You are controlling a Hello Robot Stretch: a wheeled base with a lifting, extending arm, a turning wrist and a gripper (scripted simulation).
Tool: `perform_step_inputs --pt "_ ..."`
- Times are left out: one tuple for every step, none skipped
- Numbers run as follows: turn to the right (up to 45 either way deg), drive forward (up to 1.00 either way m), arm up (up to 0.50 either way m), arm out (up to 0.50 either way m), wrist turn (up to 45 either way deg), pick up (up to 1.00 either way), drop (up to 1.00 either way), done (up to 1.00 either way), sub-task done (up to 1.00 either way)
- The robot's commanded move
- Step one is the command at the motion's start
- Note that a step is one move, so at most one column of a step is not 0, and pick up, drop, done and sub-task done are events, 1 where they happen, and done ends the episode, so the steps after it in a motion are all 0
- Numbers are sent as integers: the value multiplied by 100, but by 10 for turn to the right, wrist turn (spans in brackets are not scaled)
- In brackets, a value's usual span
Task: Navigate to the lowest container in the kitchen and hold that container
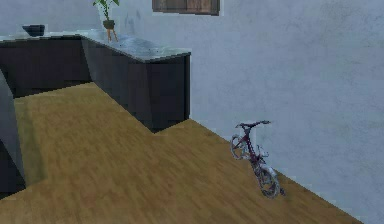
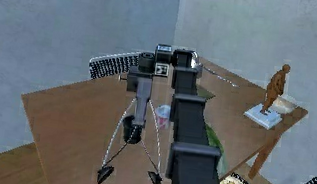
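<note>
Bowl, dark and likely the container meant, sits on the kitchen tabletop at the forward view's far upper left, across the floor. Hand holds nothing and hangs over a dining tabletop, well apart from the bowl, so driving should come first.

Floor: golden-brown wood grain.
Wall: pale blue-grey, plain.
Counter: near-black fronts, grey mottled top.
Bowl: dark.
Plant: green leaves.
Bicycle: dark purple frame, light grey tyres.
Table: reddish-brown wood.
Arm: black.
Statue: brown, white base.
Chair: black-and-white lattice back.
Gripper: grey fingers, black tips.
</note>
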Motion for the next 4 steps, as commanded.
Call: perform_step_inputs --pt "0 0 0 0 450 0 0 0 0" --pt "0 0 0 0 450 0 0 0 0" --pt "0 0 0 0 450 0 0 0 0" --pt "0 0 0 0 270 0 0 0 0"
